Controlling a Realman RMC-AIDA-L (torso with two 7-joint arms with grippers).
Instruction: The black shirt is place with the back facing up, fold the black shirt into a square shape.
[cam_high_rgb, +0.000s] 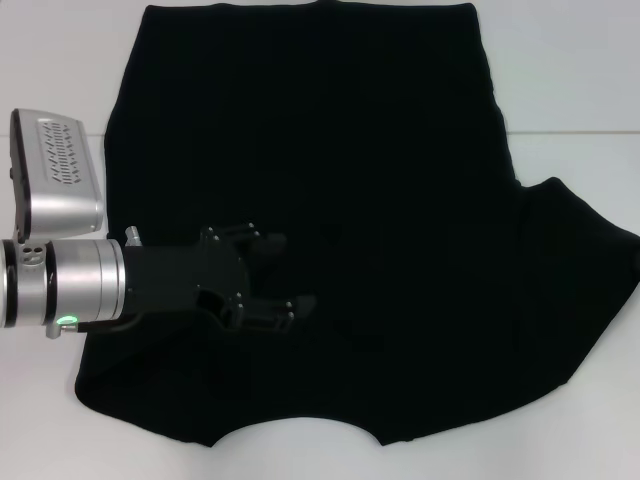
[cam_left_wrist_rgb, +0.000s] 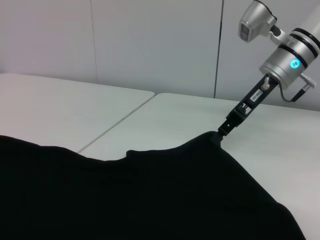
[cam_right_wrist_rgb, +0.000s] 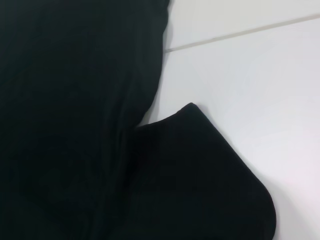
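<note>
The black shirt (cam_high_rgb: 350, 200) lies flat on the white table (cam_high_rgb: 60, 60), its curved neckline toward me and its hem at the far side. One short sleeve (cam_high_rgb: 585, 260) sticks out to the right; no sleeve shows on the left side. My left gripper (cam_high_rgb: 283, 273) hovers open over the shirt's near left part, with nothing between its fingers. The head view does not show my right gripper. In the left wrist view the right gripper (cam_left_wrist_rgb: 222, 131) slants down, its tip at the outer corner of that sleeve (cam_left_wrist_rgb: 207, 142). The right wrist view shows the sleeve (cam_right_wrist_rgb: 200, 175) lying flat.
A seam between two tabletops (cam_high_rgb: 570, 135) runs across the table to the right of the shirt. Bare white table (cam_left_wrist_rgb: 75, 105) surrounds the cloth on the left, right and far sides. A pale wall (cam_left_wrist_rgb: 150, 40) stands behind the table.
</note>
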